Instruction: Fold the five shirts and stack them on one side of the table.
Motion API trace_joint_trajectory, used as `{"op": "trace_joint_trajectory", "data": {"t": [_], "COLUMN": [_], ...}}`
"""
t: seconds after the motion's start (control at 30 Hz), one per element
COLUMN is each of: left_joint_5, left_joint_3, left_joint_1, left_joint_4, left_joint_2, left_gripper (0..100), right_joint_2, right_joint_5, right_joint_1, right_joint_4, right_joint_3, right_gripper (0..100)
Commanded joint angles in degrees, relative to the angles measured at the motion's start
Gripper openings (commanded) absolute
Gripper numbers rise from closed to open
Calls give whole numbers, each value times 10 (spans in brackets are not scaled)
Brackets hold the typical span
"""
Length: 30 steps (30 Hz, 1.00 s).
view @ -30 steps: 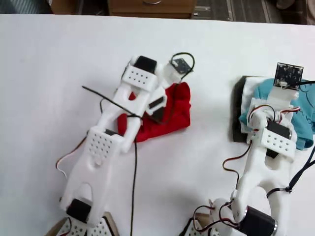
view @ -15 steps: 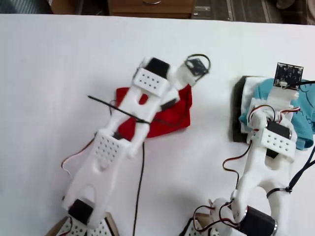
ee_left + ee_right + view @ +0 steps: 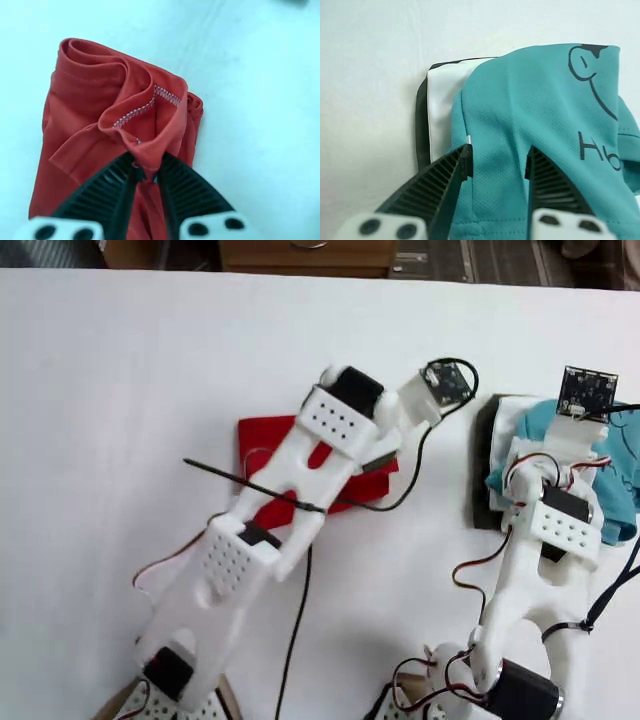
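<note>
a: where's the red shirt (image 3: 115,125) sitting?
b: mid-surface, a bunched, roughly folded bundle, just left of the stack. the left tool (image 3: 147,162) is clamped on a raised fold of it beside a stitched hem, the cloth pinched thin between the jaws.
a: why hold it there?
b: my guess is that a pinch on a doubled edge lets the whole bundle be dragged or lifted toward the stack (image 3: 484,470) at the right side, where the folded ones belong.
a: and the stack itself?
b: the teal shirt (image 3: 540,115) lies on top, rumpled, over a white shirt (image 3: 440,110). a black shirt (image 3: 421,130) is lowest, its edge showing on the left. the right tool (image 3: 497,157) has its jaws apart over the teal cloth, probably to pin or square it.
a: what can't you make out?
b: from above, the left arm (image 3: 270,530) covers much of the red shirt, and the right arm (image 3: 545,540) covers the near part of the stack. the teal shirt runs off the right edge. i can't tell if the right jaws touch the cloth. i count four shirts on the white surface (image 3: 120,360); whether a fifth lies inside the stack, i can't say.
</note>
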Motion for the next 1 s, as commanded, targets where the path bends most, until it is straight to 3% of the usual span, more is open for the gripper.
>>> {"op": "trace_joint_trajectory", "data": {"t": [0.0, 0.2, 0.4, 0.53, 0.7, 0.97], "left_joint_5": [4, 0, 3, 4, 2, 2], "left_joint_3": [-20, 44, -14, -98, -83, -70], "left_joint_1": [-3, -6, -32, -101, -176, -171], "left_joint_4": [11, 10, 8, 2, -2, -25], "left_joint_2": [-56, -55, -59, -51, -20, 62], "left_gripper": [70, 255, 248, 248, 248, 248], "right_joint_2": [-24, -23, -23, -23, -25, -23], "right_joint_5": [-2, -1, -1, -1, -1, -1], "right_joint_1": [4, 4, 4, 5, 2, 2], "right_joint_4": [-10, -10, -10, -10, -10, -10], "right_joint_3": [-4, -4, -4, -4, -4, -4], "right_gripper": [180, 180, 180, 180, 180, 180]}}
